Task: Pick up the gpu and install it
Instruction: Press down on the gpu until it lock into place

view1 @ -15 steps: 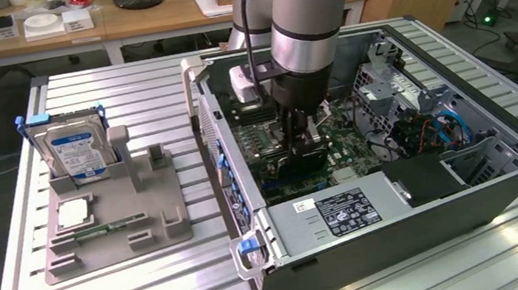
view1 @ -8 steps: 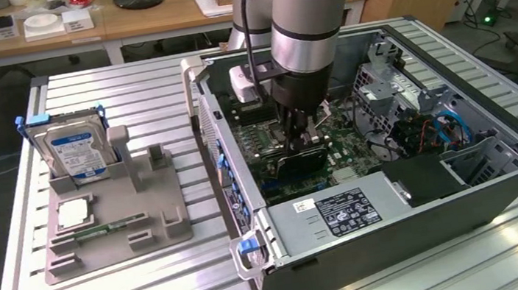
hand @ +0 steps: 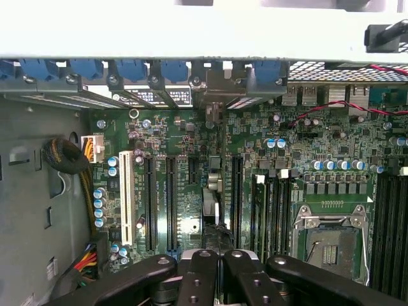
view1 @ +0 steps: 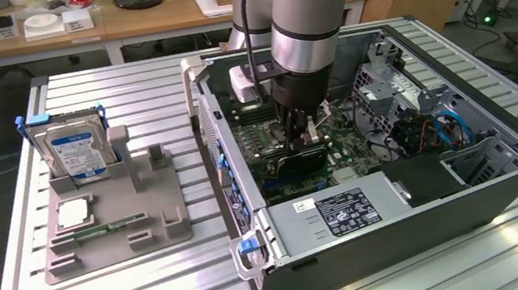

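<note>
The gpu (view1: 297, 164), a thin black card, stands on edge on the green motherboard (view1: 349, 150) inside the open computer case (view1: 501, 186). In the wrist view the gpu (hand: 211, 199) is edge-on, running from a slot toward its pale bracket (hand: 217, 95) at the case's rear wall. My gripper (view1: 302, 140) reaches straight down into the case, right at the card's upper edge. Its black fingers (hand: 197, 274) are shut together just over the card. They don't pinch the edge; whether they rest on it is hidden.
A grey parts holder (view1: 115, 222) on the exterior view's left carries a silver hard drive with a blue label (view1: 77, 154) and a slim green memory stick (view1: 101, 229). Inside the case are the power supply (view1: 346, 212), drive cage (view1: 400, 83) and loose cables (view1: 449, 125).
</note>
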Robot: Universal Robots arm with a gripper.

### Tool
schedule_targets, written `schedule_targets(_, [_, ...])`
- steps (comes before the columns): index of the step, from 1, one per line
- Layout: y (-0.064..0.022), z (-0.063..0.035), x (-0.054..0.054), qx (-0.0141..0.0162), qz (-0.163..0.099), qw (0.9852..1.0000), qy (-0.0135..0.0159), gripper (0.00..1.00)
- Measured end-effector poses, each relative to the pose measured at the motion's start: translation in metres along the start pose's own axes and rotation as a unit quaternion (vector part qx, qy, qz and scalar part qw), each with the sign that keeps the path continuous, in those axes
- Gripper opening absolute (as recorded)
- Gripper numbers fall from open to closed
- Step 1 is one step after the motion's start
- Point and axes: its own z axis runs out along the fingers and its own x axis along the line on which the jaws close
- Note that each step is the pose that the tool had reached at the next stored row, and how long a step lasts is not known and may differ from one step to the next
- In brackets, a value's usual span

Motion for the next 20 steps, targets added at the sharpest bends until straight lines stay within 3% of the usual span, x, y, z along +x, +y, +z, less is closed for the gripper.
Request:
schedule_targets(9, [0.0009, -0.0001, 0.0, 0.0, 0.0, 1.0, 0.0001, 0.1])
schedule_targets(13, [0.0101, -0.0009, 0.0, -0.0003, 0.0, 1.0, 0.0001, 0.1])
schedule_targets(20, [0.0125, -0.0151, 0.0, -0.0003, -0.002, 1.0, -0.0001, 0.1])
